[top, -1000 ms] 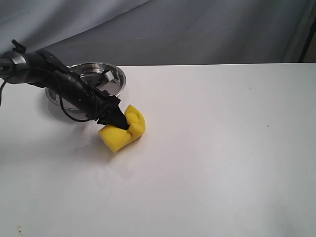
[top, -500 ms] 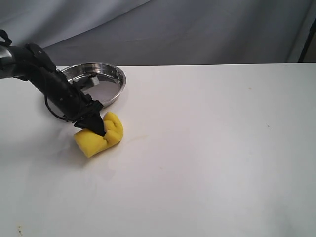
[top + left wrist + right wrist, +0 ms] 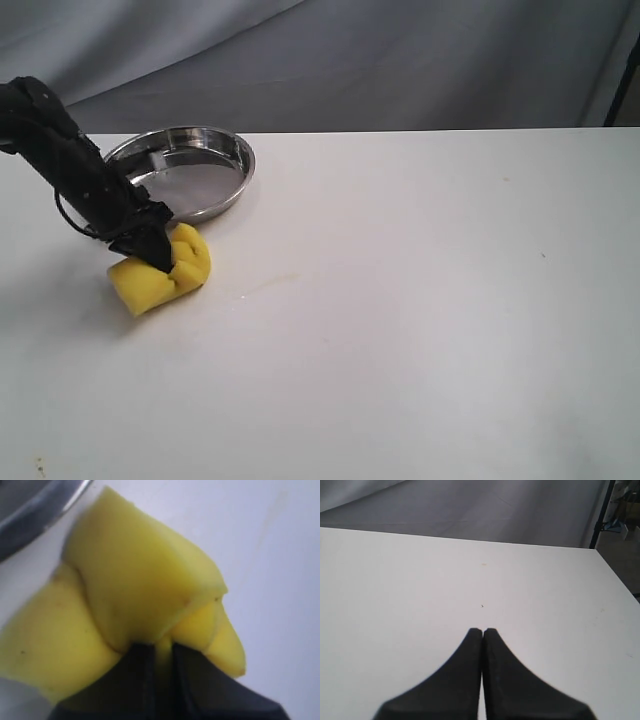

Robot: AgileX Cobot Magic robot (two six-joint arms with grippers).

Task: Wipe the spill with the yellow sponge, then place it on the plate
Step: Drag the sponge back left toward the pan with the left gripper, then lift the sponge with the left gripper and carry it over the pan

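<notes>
- The left claw [image 3: 163, 262] is clenched on the yellow sponge [image 3: 140, 285], pinching it into a fold.
- The sponge sits low on the surface [image 3: 420, 320], just beside the plate [image 3: 243, 165].
- Of the spill [image 3: 282, 279], only a faint amber trace shows.
- Best next move: lift clear of the raised rim, centre over the flat bottom, and let go low.
- The right claw [image 3: 483, 630] is pinched closed, empty.

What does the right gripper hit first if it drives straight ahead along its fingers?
Nothing obvious. The right gripper, jaws shut, points across the white table; no object lies ahead. Likely the table itself first if it tilts down, else the grey backdrop past the far edge. Depth unclear.
</notes>
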